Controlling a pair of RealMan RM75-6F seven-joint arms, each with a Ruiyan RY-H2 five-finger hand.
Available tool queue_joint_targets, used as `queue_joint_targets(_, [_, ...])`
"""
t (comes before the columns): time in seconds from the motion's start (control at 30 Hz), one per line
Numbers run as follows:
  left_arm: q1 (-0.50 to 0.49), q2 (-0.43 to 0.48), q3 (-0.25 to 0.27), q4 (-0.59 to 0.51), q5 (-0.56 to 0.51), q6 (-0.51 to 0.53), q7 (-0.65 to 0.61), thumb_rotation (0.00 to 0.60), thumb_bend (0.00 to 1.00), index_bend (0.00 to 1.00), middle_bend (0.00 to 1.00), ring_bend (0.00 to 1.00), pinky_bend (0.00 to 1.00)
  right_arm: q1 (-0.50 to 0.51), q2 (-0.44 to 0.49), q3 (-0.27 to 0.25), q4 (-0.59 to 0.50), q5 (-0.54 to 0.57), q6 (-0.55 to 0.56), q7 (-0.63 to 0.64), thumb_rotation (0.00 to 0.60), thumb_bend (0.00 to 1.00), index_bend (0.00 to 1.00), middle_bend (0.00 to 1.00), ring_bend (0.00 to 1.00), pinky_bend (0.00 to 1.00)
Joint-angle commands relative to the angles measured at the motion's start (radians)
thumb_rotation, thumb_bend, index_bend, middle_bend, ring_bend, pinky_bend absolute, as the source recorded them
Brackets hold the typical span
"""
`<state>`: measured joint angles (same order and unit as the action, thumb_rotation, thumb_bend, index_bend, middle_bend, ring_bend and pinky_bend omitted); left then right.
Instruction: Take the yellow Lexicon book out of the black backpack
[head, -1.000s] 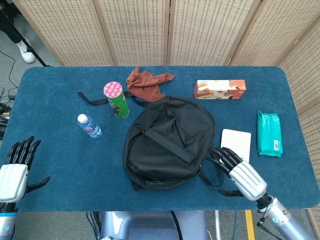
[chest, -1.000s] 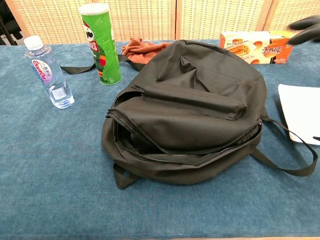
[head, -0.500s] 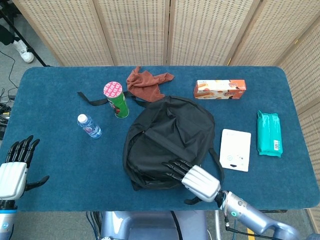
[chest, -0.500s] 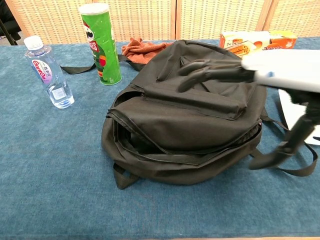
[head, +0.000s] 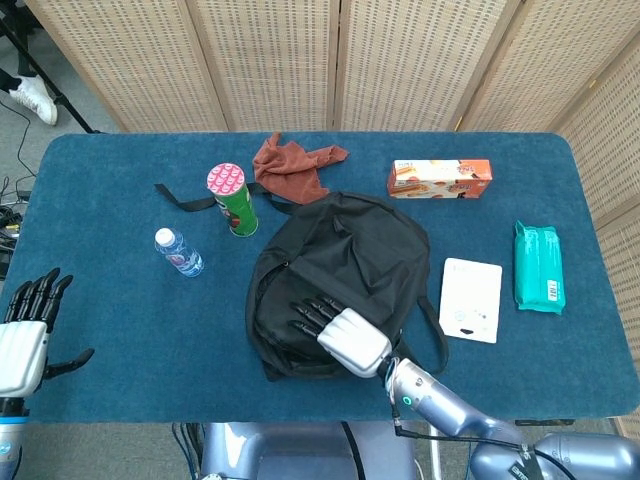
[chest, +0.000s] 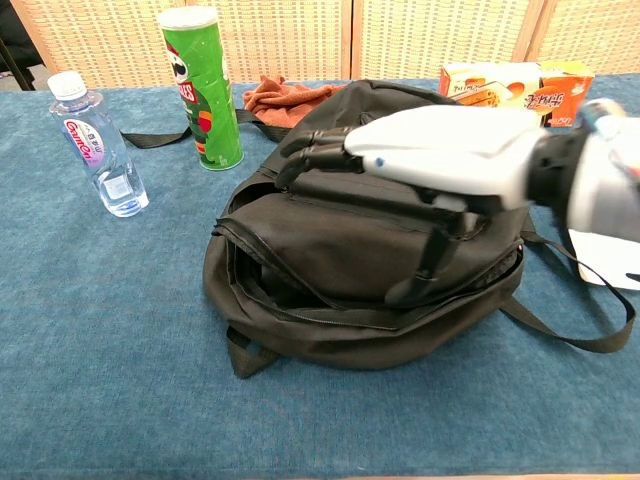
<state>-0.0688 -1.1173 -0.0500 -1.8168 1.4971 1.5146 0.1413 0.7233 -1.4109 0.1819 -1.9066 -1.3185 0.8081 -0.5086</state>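
A blue-carpeted table (head: 110, 250) fills the middle; woven wicker screen panels (head: 265, 60) span the top, grey floor (head: 20, 110) at upper left.

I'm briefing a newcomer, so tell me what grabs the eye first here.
The black backpack sits mid-table, its main zipper gaping toward the robot. The right hand hangs over it, fingers spread and holding nothing. A green chip can stands upright at the bag's far left, beside a small water bottle.

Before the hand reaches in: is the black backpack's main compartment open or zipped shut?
Open. In the chest view the black backpack shows a gaping zipper mouth along its front edge, dark inside; no book shows.
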Motion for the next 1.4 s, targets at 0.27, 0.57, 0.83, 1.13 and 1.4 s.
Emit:
queue_joint_targets(0.27, [0.001,0.017,-0.005,-0.007,-0.011,0.0,-0.035,0.6,0.0,0.07,0.0,0.0,0.0,0.076,-0.122,-0.012,0.087,0.179,0.07,-0.205,0.6,0.0,0.11,0.04,0.0,0.07])
queue_joint_targets(0.57, [-0.001,0.027,-0.007,-0.008,-0.018,-0.007,-0.057,0.6,0.0,0.07,0.0,0.0,0.0,0.091,-0.173,-0.043,0.194,0.075,0.152,-0.236,0.6,0.21,0.24,0.35,0.28,0.28])
queue_joint_targets(0.83, [-0.005,0.028,0.001,-0.009,-0.013,-0.017,-0.051,0.6,0.0,0.07,0.0,0.0,0.0,0.084,-0.22,-0.057,0.306,-0.049,0.219,-0.143,0.6,0.59,0.45,0.58,0.52,0.49])
queue_joint_targets(1.13, [-0.033,0.012,0.024,0.016,0.061,-0.049,-0.026,0.6,0.0,0.07,0.0,0.0,0.0,0.081,-0.237,-0.028,0.344,-0.087,0.254,-0.018,0.6,0.7,0.54,0.61,0.54,0.5])
queue_joint_targets(1.4, [-0.181,-0.063,0.055,0.166,0.262,-0.175,-0.164,0.6,0.0,0.07,0.0,0.0,0.0,0.102,-0.215,0.068,0.262,0.039,0.232,-0.044,0.6,0.75,0.61,0.63,0.55,0.5])
